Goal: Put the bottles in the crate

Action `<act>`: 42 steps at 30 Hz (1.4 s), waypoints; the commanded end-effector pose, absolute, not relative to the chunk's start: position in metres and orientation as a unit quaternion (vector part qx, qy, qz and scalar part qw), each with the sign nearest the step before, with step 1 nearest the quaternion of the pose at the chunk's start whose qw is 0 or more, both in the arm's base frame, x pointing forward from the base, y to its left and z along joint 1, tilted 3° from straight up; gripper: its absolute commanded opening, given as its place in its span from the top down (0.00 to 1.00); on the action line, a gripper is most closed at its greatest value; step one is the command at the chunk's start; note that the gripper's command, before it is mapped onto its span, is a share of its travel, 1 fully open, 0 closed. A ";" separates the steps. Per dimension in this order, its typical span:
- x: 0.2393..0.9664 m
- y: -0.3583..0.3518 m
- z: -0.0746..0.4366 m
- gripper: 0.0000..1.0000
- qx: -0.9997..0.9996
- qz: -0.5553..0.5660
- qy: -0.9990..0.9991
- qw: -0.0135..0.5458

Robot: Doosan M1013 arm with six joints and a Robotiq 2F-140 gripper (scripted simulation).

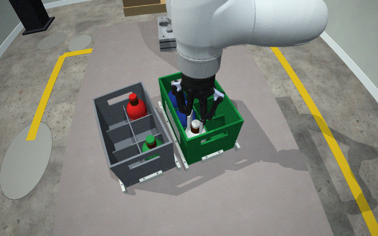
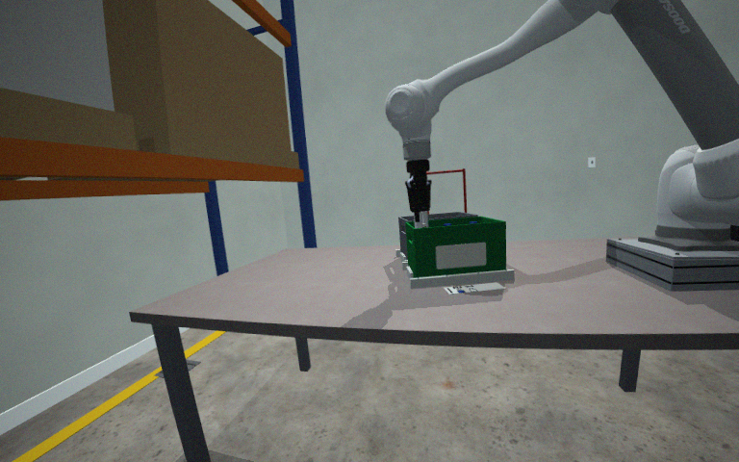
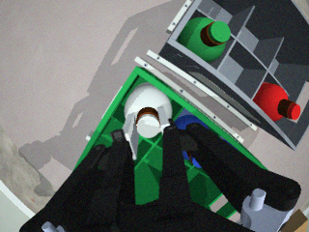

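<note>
One white-capped bottle (image 1: 195, 124) (image 3: 148, 126), brown neck, white shoulders.

On the counter (image 1: 217, 205) (image 2: 338, 304), two crates are seen: one gray (image 1: 102, 133) (image 3: 210, 79), one green (image 1: 214, 148) (image 2: 463, 231) (image 3: 113, 103). Five bottles are counted: two blue (image 1: 183, 116) (image 3: 190, 127), one white (image 1: 195, 130) (image 3: 149, 103), one red (image 1: 136, 108) (image 3: 271, 101), one green-capped (image 1: 151, 144) (image 3: 203, 40). One paper strip (image 2: 485, 289) is shown.

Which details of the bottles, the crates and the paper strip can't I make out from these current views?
- Pick list: exterior view; too small and slanted to read its lines.
- White bottle's base: top view, hidden by the wall of the green crate.
- Blue bottles: wrist view, partly covered by the black jaws.
- Red bottle and green bottle: exterior view, hidden behind the green crate.
</note>
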State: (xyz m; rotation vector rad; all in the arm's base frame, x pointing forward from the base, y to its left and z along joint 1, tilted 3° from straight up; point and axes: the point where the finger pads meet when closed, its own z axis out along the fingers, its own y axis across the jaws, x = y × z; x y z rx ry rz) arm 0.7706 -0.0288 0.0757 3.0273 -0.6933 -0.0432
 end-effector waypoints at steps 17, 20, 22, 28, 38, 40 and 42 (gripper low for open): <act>0.770 -0.029 0.069 1.00 0.975 -0.014 -0.223 0.018; 0.770 -0.029 0.069 1.00 0.975 -0.014 -0.223 0.018; 0.770 -0.029 0.069 1.00 0.975 -0.014 -0.223 0.018; 0.770 -0.029 0.067 0.62 0.975 -0.014 -0.223 0.018; 0.770 -0.029 0.067 0.62 0.975 -0.014 -0.223 0.018; 0.770 -0.029 0.067 0.62 0.975 -0.014 -0.223 0.018; 0.770 -0.029 0.067 0.62 0.975 -0.014 -0.223 0.018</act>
